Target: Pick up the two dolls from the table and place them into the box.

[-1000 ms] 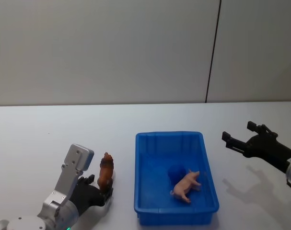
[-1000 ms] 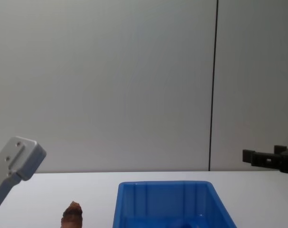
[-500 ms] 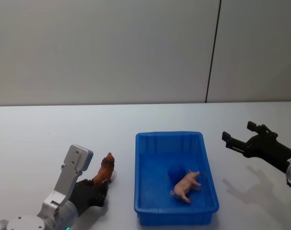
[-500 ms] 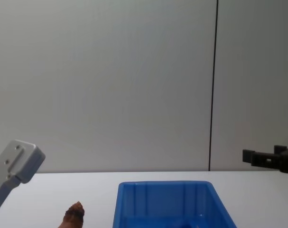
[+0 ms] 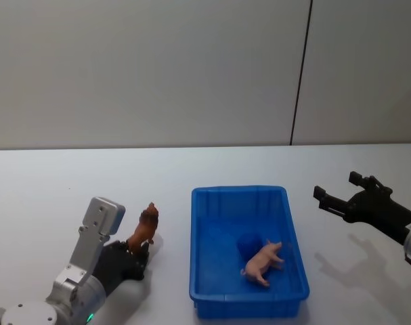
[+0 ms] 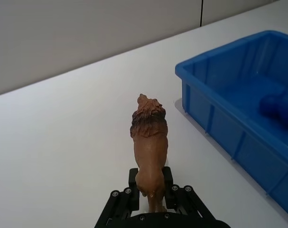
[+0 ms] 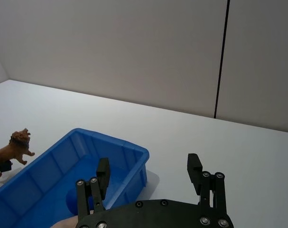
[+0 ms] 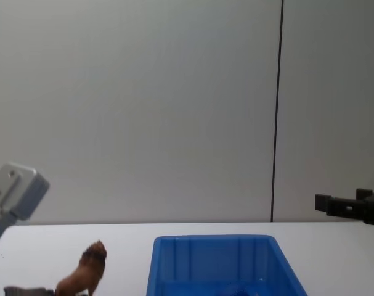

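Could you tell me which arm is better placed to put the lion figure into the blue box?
The left. Its gripper has its jaws shut on the lion figure, just left of the blue box. The right gripper hangs open beyond the box's right side, holding nothing.

— What is showing on the box [image 5: 248, 303]?
— Glossy blue plastic is gleaming; the white table [image 5: 191, 169] is looking smooth and matt.
— And the lion doll [image 6: 149, 161]?
— It is showing moulded, textured brown plastic.
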Robot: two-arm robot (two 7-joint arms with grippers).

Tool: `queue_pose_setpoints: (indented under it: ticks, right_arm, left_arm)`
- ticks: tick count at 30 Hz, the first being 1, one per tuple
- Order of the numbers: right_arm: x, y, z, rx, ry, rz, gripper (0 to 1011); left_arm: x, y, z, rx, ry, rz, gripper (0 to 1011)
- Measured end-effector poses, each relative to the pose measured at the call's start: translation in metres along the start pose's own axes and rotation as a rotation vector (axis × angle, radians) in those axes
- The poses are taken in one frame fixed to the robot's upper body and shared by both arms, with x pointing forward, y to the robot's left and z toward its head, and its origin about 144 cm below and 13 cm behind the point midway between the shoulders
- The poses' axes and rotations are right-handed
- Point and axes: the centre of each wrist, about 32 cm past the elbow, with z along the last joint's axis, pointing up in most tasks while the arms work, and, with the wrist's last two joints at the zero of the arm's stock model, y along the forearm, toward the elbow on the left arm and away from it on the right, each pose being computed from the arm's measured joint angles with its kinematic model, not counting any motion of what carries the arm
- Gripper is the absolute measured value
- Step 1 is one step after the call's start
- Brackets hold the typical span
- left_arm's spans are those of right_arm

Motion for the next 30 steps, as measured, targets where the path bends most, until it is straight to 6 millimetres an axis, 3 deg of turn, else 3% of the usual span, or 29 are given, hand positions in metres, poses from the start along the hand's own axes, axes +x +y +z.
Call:
queue_pose_setpoints:
  ticks: [14, 30]
  right_arm:
    - [0.0, 0.0, 0.0, 0.0, 0.0, 0.0, 1001]
    - [0.0, 0.0, 0.0, 0.0, 0.0, 0.0, 1001]
  left_arm:
    - [0.008, 0.007, 0.026, -0.153, -0.073, 0.001, 285]
    - [0.011, -0.001, 0.062, -0.272, -0.185, -0.157, 285]
